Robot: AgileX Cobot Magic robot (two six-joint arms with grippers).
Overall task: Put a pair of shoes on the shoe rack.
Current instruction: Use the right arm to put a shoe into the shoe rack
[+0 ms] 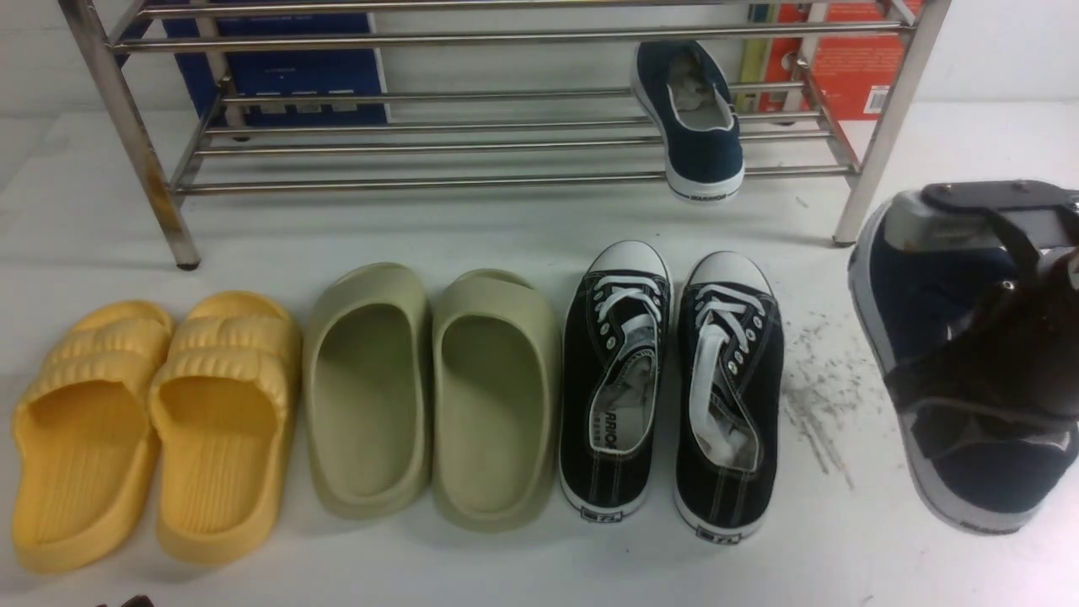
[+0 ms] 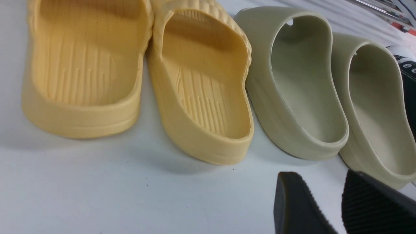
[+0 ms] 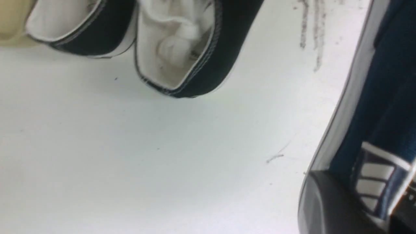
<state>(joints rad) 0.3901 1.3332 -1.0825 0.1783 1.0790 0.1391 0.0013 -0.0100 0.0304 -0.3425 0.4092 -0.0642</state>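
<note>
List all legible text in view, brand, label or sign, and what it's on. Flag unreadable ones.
"WARRIOR": heel of the navy slip-on on the rack; small and soft, last letters uncertain.
"ARRIO": insole of the left black lace-up, first and last letters cut off.
Heel labels of both black lace-ups: too blurred.
Red box: fine print and barcode, too small.
Blue box: small labels, unreadable.

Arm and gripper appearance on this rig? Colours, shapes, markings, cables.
Right arm: a silver-grey metal block under a dark, rounded-end plate with small screws, plus a dark, partly glossy part below. Left gripper: two dark grey to black fingers, rounded tips, one ribbed on its face. Right gripper's visible finger: dark grey, smooth. No markings or cables that I can make out.
</note>
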